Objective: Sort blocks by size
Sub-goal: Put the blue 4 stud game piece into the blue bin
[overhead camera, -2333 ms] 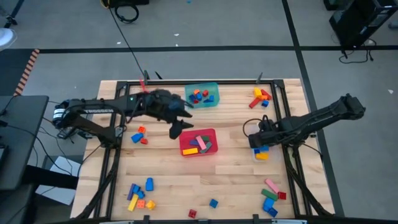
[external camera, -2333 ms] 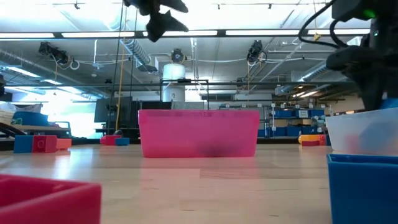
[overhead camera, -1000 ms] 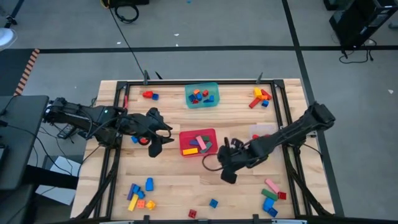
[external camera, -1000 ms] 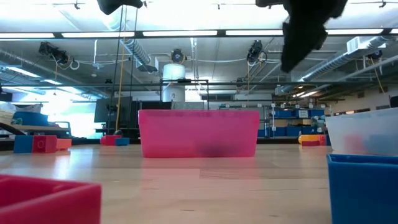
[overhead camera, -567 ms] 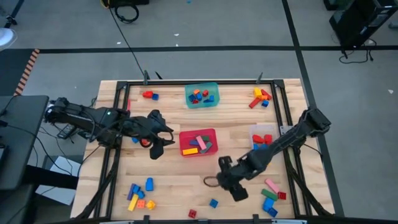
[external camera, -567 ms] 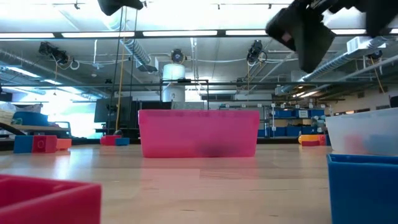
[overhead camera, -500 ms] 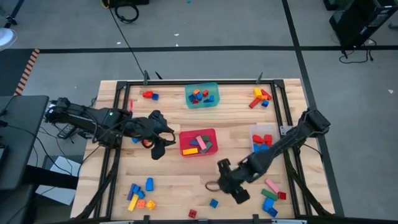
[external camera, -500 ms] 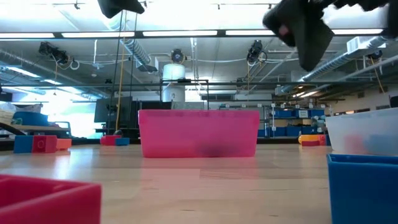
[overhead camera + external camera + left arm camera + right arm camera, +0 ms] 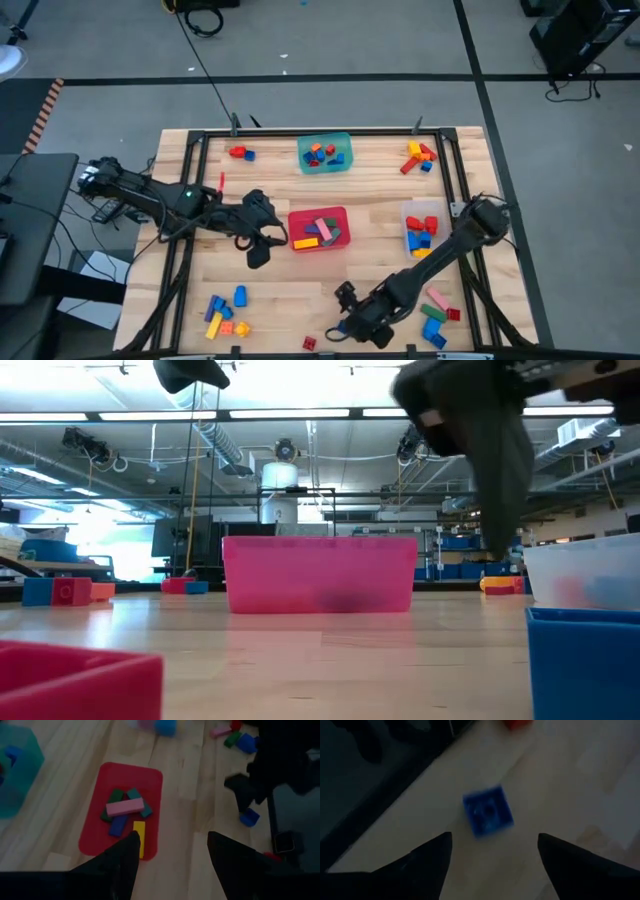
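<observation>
A small square blue block (image 9: 488, 812) with one round stud lies on the pale wooden desk (image 9: 300, 280) near its front edge, just ahead of the right end effector (image 9: 350, 318), whose fingers stand apart and empty. The left end effector (image 9: 258, 250), fingers apart and holding nothing, hovers beside the smooth red plastic tub (image 9: 318, 229) of long blocks, between the teal tub (image 9: 325, 153) and clear tub (image 9: 422, 229).

My right hand (image 9: 352, 322) has swung from the clear tub down over a small blue plastic cube (image 9: 488, 812), fingers spread wide.
</observation>
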Action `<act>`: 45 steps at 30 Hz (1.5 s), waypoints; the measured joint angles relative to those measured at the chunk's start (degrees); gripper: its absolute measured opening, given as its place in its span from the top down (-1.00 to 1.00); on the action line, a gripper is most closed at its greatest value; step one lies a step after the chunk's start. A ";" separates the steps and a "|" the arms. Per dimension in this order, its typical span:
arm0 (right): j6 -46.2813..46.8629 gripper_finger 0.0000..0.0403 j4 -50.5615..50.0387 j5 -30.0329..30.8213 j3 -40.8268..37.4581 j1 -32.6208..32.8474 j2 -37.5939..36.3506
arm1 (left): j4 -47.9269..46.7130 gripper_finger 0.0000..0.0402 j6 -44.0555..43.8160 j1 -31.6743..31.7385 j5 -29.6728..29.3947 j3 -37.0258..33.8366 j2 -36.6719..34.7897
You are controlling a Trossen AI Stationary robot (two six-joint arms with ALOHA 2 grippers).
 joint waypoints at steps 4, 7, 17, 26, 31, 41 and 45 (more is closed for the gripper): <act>-0.91 -0.50 -0.21 -0.74 3.69 0.00 3.86 | -0.09 -0.20 -1.11 -0.39 -0.02 0.00 0.00; -0.91 -0.47 -1.43 -3.22 4.65 0.00 5.57 | -0.14 -0.20 -1.12 -0.86 -0.02 0.00 -0.01; -0.69 -0.24 -0.21 -3.69 4.59 0.20 7.28 | -0.53 -0.20 -1.10 -1.20 -0.03 0.00 0.00; 2.94 0.24 0.41 -3.82 4.57 -0.72 7.34 | 0.66 -0.20 -1.12 -1.18 -0.36 0.00 0.00; 9.88 0.24 -2.81 -0.71 4.46 -2.55 6.25 | 2.57 -0.20 -0.97 -1.12 -0.37 0.00 0.00; 26.58 0.24 -14.84 9.29 4.41 -10.71 -4.88 | 3.34 -0.20 7.70 -1.59 -0.46 0.00 -0.84; 31.86 0.24 -14.66 12.95 4.41 -15.66 -10.13 | 4.43 -0.20 14.14 -2.63 -1.77 -0.01 -5.59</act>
